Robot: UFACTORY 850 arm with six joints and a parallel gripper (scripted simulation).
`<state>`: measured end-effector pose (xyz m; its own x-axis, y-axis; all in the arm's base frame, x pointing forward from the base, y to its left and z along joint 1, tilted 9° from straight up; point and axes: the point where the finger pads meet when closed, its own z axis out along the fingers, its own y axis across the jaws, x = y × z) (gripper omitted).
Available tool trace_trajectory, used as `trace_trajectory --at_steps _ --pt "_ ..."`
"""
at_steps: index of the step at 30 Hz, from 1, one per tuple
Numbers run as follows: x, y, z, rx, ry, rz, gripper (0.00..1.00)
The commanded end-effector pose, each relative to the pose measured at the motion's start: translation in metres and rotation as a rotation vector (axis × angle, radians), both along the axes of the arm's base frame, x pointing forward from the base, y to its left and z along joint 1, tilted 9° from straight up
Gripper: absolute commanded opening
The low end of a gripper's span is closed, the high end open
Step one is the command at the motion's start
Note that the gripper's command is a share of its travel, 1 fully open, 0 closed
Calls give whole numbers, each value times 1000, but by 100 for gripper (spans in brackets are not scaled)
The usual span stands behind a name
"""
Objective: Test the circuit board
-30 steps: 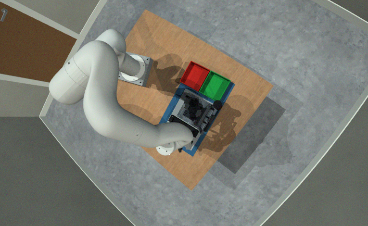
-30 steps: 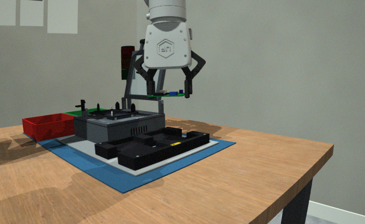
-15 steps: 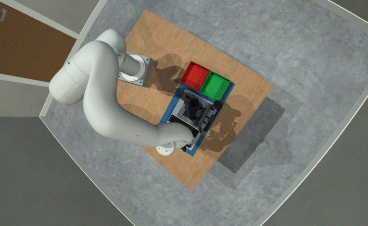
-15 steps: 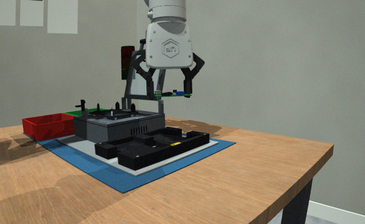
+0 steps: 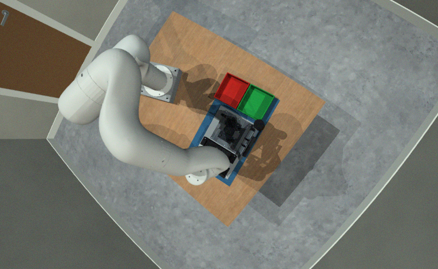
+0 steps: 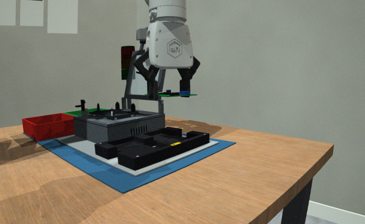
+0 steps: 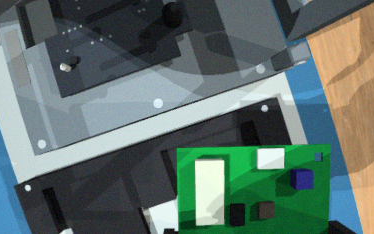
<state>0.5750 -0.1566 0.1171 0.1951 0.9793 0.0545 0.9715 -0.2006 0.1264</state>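
My gripper [image 6: 168, 94] [image 7: 254, 230] is shut on the green circuit board [image 6: 193, 95] [image 7: 249, 185] and holds it about level, component side up, high above the black tray [image 6: 155, 156] [image 7: 104, 175]. In the wrist view a long cream block [image 7: 209, 192] lies along the board's left side and a smaller white block [image 7: 270, 158] at its top edge. The tester [image 6: 94, 130] stands behind the tray, its lid [image 6: 143, 96] open and upright. A white pin [image 6: 112, 113] [image 7: 65, 67] and several black posts rise from it. The hook [image 6: 82, 105] stands at its left. The signal light [image 6: 127, 52] looks unlit.
The red bin [image 5: 221, 84] [image 6: 48, 130] and green bin [image 5: 267, 106] stand side by side beyond the tester. A blue mat [image 6: 122, 186] and a pale base plate [image 6: 136, 174] lie under the tray. The raised lid stands behind my gripper in the exterior view.
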Motion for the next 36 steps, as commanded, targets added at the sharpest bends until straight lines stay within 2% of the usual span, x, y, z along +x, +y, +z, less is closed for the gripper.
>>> trace_trajectory --at_steps 1,17,36 --pt "1 0 1 4 -18 135 79" --pt "1 0 1 -18 -24 290 79" --pt "1 0 1 -21 -25 312 79"
